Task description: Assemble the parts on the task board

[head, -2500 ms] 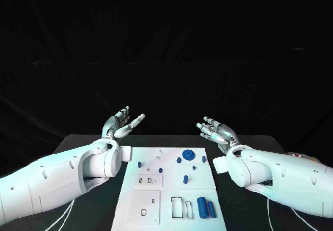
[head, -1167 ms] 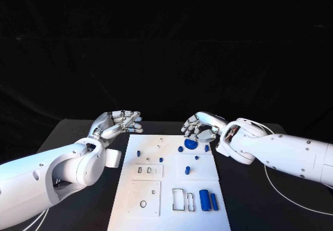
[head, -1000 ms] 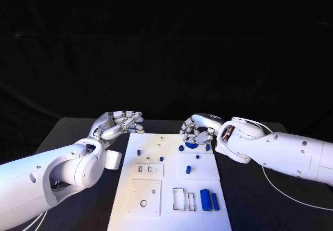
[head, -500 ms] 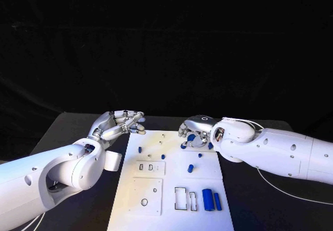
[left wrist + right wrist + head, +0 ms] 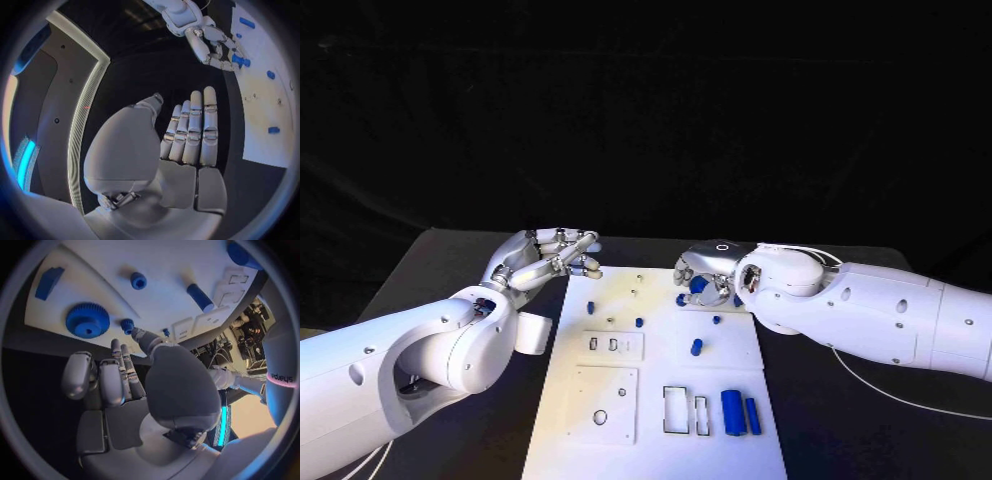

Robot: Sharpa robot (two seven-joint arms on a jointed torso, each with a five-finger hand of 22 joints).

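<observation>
On black table point(image 5: 459, 265), white task board point(image 5: 661, 440); left hand point(image 5: 548, 257) spread empty; right hand point(image 5: 705, 274) curled, grasp unclear.

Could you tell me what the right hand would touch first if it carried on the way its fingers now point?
Most likely the blue gear: the right hand has its fingers reaching toward it at the task board edge, apparently not yet touching.

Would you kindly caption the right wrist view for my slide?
Right hand, holding nothing, poised near a blue gear on the white board.
</observation>
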